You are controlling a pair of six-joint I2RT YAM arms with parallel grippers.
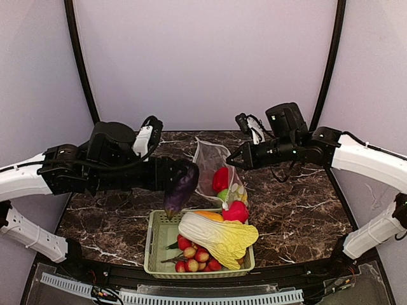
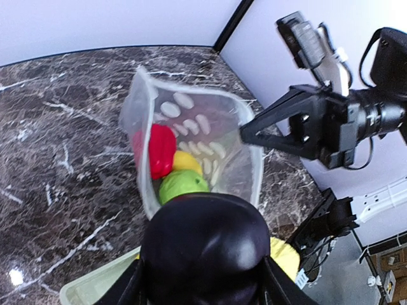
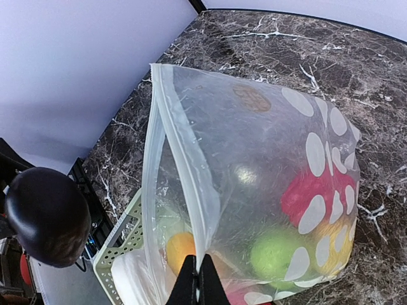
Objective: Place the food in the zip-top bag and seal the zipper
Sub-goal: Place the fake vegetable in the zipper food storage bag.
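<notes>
Holding glossy purple eggplant (image 1: 182, 189) in left gripper (image 2: 205, 289), jaws clamped round it, above basket (image 1: 152, 254) beside zip-top bag (image 3: 254, 146) mouth. Right gripper (image 3: 197, 279) pinches limp bag rim open; eggplant likely slick, hold mid-body

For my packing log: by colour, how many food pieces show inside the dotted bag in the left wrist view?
Red pepper: 1
Yellow lemon: 1
Green apple: 1
Total: 3

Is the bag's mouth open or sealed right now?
Open. The bag gapes, right claw pinching its rim; pepper, lemon and apple show through the mouth.
</notes>
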